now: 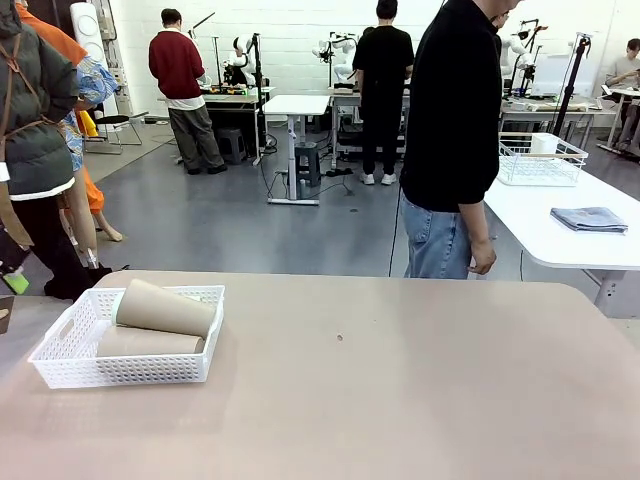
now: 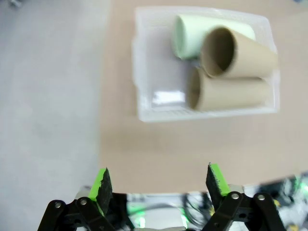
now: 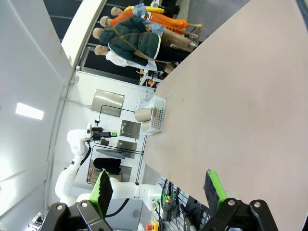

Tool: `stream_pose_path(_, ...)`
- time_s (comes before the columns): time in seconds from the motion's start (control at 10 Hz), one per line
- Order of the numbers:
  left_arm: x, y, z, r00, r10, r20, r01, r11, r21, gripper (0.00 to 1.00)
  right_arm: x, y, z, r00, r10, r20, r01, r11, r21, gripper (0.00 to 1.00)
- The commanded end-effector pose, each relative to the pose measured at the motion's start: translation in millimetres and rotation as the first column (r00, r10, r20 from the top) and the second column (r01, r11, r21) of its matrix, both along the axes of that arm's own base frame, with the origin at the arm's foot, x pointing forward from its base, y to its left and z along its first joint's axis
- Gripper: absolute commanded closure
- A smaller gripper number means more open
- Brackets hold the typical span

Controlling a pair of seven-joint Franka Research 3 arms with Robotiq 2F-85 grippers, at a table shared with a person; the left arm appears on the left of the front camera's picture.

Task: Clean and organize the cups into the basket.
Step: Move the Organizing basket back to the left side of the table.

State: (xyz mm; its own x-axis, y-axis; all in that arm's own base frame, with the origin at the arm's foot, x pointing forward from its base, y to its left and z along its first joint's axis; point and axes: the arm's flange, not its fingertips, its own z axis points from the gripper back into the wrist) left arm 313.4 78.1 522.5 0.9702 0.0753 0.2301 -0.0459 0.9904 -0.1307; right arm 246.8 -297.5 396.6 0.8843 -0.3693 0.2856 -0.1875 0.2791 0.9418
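At the lower left of the front view, one white basket (image 1: 75, 352) is seen on the tan table (image 1: 400, 380), near its left edge. Three cups are counted in the left wrist view: two brown cups (image 2: 238, 54) and one mint green cup (image 2: 192, 33), all lying on their sides inside the basket, one brown cup resting atop the others. The left gripper (image 2: 160, 179) is held apart over the table with nothing between its fingers. The right gripper (image 3: 158, 185) is likewise spread wide and empty.
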Motion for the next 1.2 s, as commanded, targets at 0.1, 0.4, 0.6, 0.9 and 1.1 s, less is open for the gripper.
stream_pose_path(0.1, 20.0, 78.8, 26.8, 0.988, -0.027, -0.152, -0.059, 0.844, -0.534, 0.00, 1.1, 0.1, 0.4, 1.000, -0.001, 0.000, 0.001, 1.000, -0.003, 0.00)
stream_pose_path(0.4, 23.3, 144.9, 22.2, 0.990, -0.032, -0.139, -0.086, 0.644, -0.760, 0.00, 1.1, 0.1, 0.4, 1.000, -0.001, 0.000, 0.001, 1.000, -0.003, 0.00)
stream_pose_path(0.6, 17.9, 184.2, 8.3, 0.992, 0.056, -0.112, -0.124, 0.568, -0.814, 0.00, 1.1, 0.1, 0.4, 1.000, -0.001, 0.000, 0.001, 1.000, -0.003, 0.00)
stream_pose_path(0.9, 4.0, 227.0, -9.3, 0.985, 0.157, -0.066, -0.141, 0.533, -0.834, 0.00, 1.1, 0.1, 0.4, 1.000, -0.001, 0.000, 0.001, 1.000, -0.003, 0.00)
stream_pose_path(1.1, 0.8, 238.6, -15.6, 0.990, 0.132, -0.050, -0.111, 0.508, -0.854, 0.00, 1.1, 0.1, 0.4, 1.000, -0.001, 0.000, 0.001, 1.000, -0.003, 0.00)
